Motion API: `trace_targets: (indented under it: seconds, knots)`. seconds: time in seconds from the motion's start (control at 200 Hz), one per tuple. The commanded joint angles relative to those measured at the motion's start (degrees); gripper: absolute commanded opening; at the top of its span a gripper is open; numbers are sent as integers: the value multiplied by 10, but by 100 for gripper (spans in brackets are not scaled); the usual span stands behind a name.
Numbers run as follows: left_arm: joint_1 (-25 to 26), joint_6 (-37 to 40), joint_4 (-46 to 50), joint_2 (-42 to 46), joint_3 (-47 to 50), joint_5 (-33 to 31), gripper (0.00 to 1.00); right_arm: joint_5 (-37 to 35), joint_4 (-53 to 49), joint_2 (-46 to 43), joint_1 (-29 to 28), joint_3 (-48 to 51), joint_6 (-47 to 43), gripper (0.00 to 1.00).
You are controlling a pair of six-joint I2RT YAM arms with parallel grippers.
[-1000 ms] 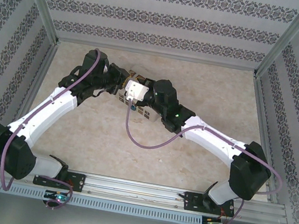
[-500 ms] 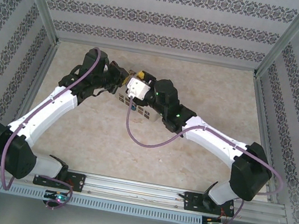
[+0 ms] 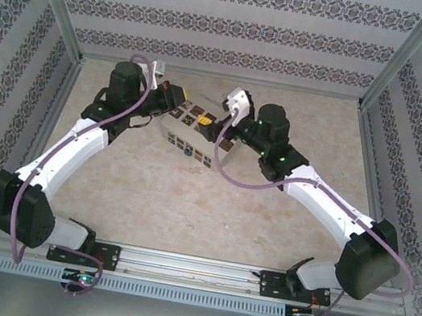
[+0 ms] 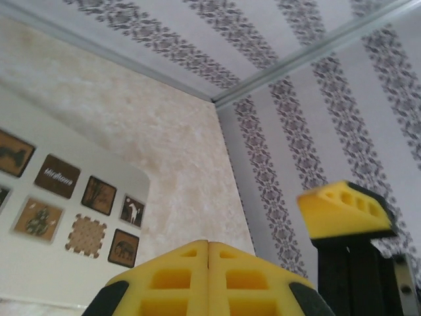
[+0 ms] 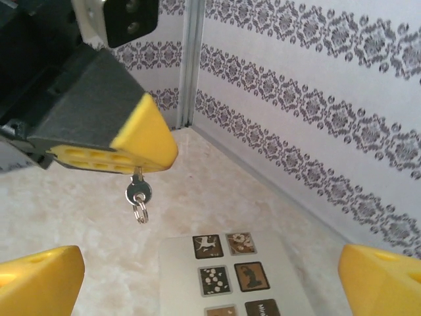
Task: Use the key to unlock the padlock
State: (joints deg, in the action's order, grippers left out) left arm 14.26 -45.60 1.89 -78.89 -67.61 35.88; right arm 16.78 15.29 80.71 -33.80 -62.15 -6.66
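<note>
- Top view: the left end effector (image 3: pixel 174 96) hovers by the far left end of the cream box (image 3: pixel 200 127) on the bench (image 3: pixel 282 220). The padlock (image 3: pixel 186 152) is, I think, the tiny blue speck on the box's near side, though it is too small to be sure. With a target that small, a slightly misjudged approach could miss the keyhole.
- Right wrist view: the right end effector (image 5: pixel 210 276) gapes wide and holds nothing. The left one is clamped on the key (image 5: pixel 139 191), which dangles head and ring downward from the edge of its yellow fingers (image 5: pixel 141 145). So thin a bite may let the key swivel or drop. The blade seems buried in the grip, so inserting it would likely need a regrasp.
- Left wrist view: the left fingers are pressed together with the key hidden beneath them, so a twist could go unnoticed. The right finger (image 4: pixel 342 210) stands near, and a careless swing could knock it.
</note>
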Motion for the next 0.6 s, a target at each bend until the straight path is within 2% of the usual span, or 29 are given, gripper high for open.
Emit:
trace_targets:
  seconds: [0.0, 0.19, 0.335, 0.595]
  knots:
    - [-16, 72, -70, -26, -13, 116, 0, 71, 29, -13, 30, 13, 149, 99]
    - [-30, 51, -183, -63, -8, 223, 0, 201, 115, -4, 94, 42, 330, 98]
    - [-31, 34, -231, -85, -17, 276, 0, 295, 175, 10, 104, 46, 414, 95]
    - [-32, 54, -234, -90, -21, 303, 0, 312, 199, 29, 93, 40, 466, 81]
